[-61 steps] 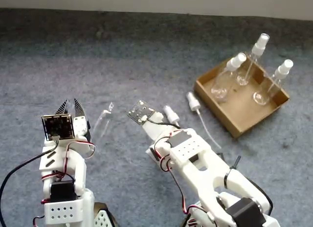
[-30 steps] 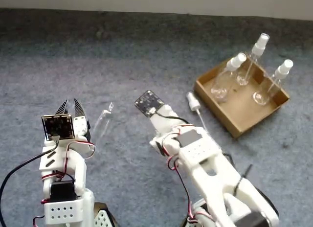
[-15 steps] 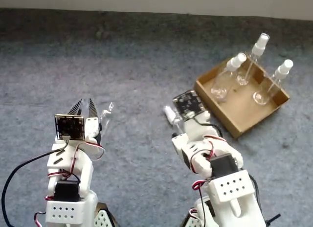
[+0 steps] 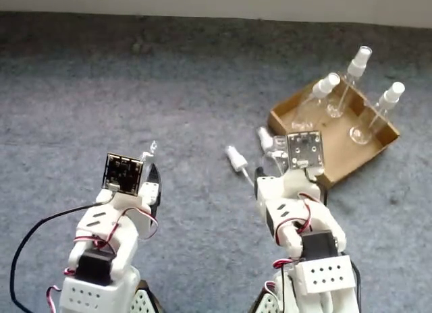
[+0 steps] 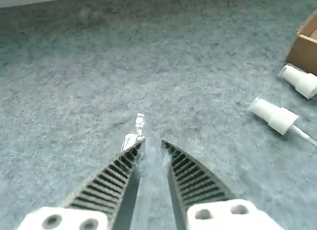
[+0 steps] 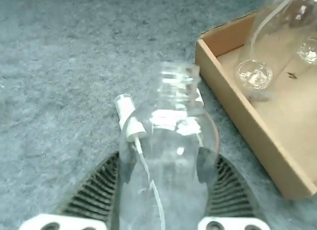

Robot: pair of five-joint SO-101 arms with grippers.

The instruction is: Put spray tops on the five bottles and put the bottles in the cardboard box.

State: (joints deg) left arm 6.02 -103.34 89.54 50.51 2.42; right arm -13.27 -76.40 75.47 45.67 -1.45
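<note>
A clear bottle with no top stands upright in my right gripper, which is shut on its body beside the near corner of the cardboard box. My right gripper sits under its camera board. Two loose spray tops lie on the carpet, one left of that arm and one right by the box. Another clear bottle lies on the carpet. My left gripper is over it, open a little, with the neck poking out beyond the fingertips.
Three bottles with spray tops stand in the cardboard box at the right. Grey carpet covers the table, with free room at the back and left. A pale wall edge runs along the far side.
My right arm has swung from the middle to the right, up to the box corner. My left arm has shifted right and down, over the lying bottle.
</note>
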